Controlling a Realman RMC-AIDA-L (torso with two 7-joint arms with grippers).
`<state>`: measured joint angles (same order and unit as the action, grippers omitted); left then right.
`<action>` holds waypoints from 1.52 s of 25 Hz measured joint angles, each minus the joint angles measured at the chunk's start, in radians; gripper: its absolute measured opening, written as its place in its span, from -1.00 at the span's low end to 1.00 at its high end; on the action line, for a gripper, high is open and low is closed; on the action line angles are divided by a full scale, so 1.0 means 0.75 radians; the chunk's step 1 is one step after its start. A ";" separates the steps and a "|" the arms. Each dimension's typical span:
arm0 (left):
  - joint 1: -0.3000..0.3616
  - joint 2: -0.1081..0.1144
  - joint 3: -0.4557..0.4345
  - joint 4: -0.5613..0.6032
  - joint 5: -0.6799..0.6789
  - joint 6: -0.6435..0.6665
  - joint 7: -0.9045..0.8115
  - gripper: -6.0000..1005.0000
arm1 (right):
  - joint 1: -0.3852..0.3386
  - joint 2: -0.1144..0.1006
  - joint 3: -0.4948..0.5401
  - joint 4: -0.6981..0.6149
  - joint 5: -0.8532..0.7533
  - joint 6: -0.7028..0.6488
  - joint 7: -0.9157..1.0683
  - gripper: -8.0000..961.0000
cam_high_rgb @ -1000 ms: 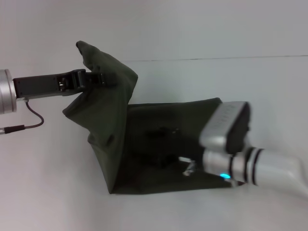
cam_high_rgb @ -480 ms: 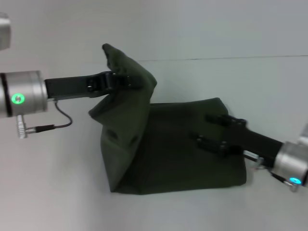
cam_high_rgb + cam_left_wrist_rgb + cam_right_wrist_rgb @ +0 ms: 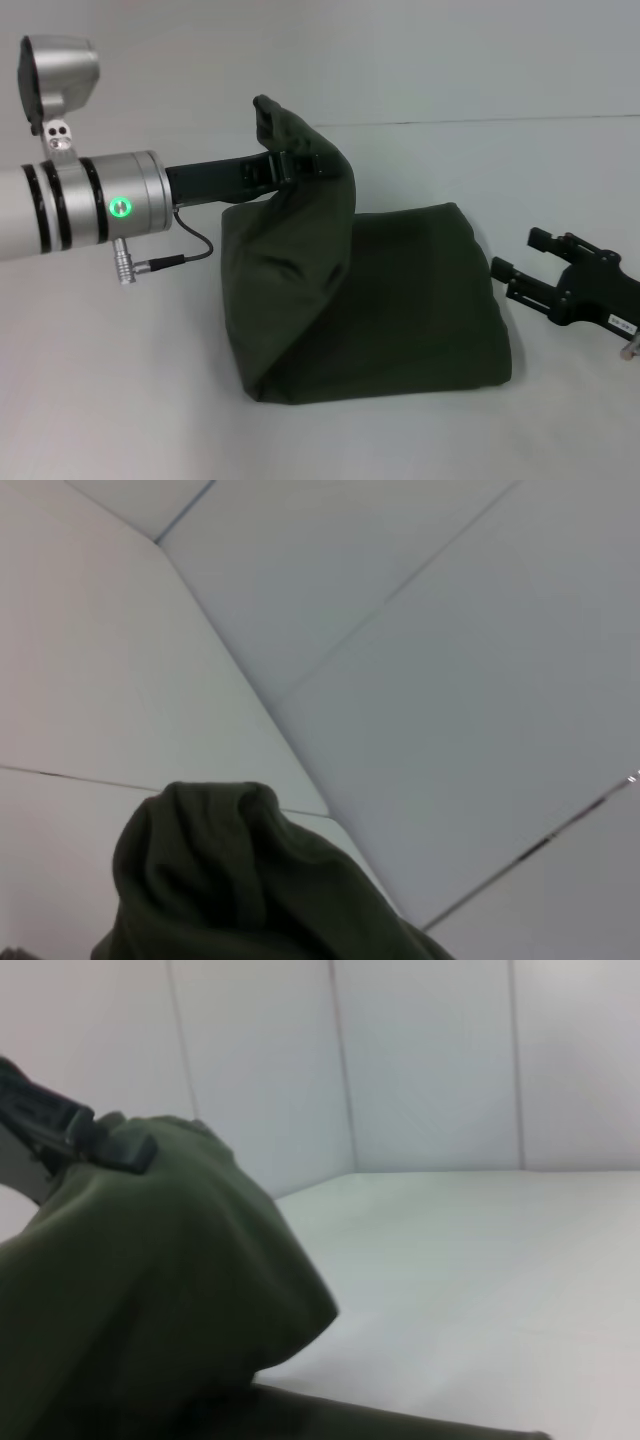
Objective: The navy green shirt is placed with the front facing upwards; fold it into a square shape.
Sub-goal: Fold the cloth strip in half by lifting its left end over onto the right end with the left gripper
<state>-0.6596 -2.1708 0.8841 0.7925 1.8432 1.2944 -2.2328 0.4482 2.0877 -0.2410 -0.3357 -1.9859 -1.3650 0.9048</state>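
The navy green shirt (image 3: 400, 300) lies partly folded on the white table, a dark olive block in the middle of the head view. Its left part is lifted into a hanging fold. My left gripper (image 3: 300, 163) is shut on that raised cloth and holds it above the folded layers. The bunched cloth (image 3: 230, 880) fills the low part of the left wrist view. My right gripper (image 3: 520, 268) is open just off the shirt's right edge, apart from the cloth. The right wrist view shows the raised fold (image 3: 150, 1290) and the left gripper (image 3: 95, 1138) beyond it.
A white table (image 3: 120, 400) surrounds the shirt, and white wall panels (image 3: 450, 60) stand behind it. A cable (image 3: 185, 250) hangs from the left arm's wrist near the shirt's left edge.
My left gripper has carried the raised cloth rightward over the folded part. My right gripper has left the top of the shirt and drawn back to its right side.
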 joint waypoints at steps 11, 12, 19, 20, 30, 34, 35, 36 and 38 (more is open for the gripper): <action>-0.010 -0.002 0.187 -0.105 -0.077 -0.202 0.078 -0.66 | -0.035 -0.005 0.041 -0.018 0.017 -0.016 0.005 0.61; -0.011 -0.002 0.196 -0.111 -0.087 -0.204 0.086 -0.66 | -0.035 -0.005 0.041 -0.024 0.017 -0.016 0.011 0.61; -0.041 -0.002 0.272 -0.205 -0.170 -0.258 0.169 -0.65 | -0.031 -0.003 0.043 -0.049 0.018 -0.013 0.036 0.61; -0.051 -0.002 0.285 -0.222 -0.180 -0.269 0.181 -0.65 | -0.031 -0.003 0.043 -0.049 0.018 -0.012 0.036 0.61; -0.149 -0.008 0.414 -0.404 -0.317 -0.426 0.216 -0.63 | -0.025 -0.002 0.043 -0.049 0.018 -0.006 0.036 0.60; -0.149 -0.008 0.414 -0.424 -0.387 -0.458 0.225 -0.62 | -0.026 -0.002 0.043 -0.049 0.017 -0.005 0.035 0.60; -0.146 -0.008 0.415 -0.425 -0.400 -0.460 0.230 -0.62 | -0.027 -0.002 0.043 -0.050 0.017 -0.005 0.035 0.60; -0.144 -0.008 0.414 -0.425 -0.407 -0.457 0.234 -0.62 | -0.027 -0.002 0.043 -0.050 0.017 -0.005 0.035 0.59; -0.142 -0.007 0.415 -0.423 -0.411 -0.438 0.239 -0.53 | -0.030 -0.002 0.043 -0.057 0.017 -0.006 0.036 0.59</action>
<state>-0.7660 -2.1764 1.1951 0.4752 1.5347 0.9661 -2.0534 0.4258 2.0860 -0.2086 -0.3787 -1.9727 -1.3699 0.9317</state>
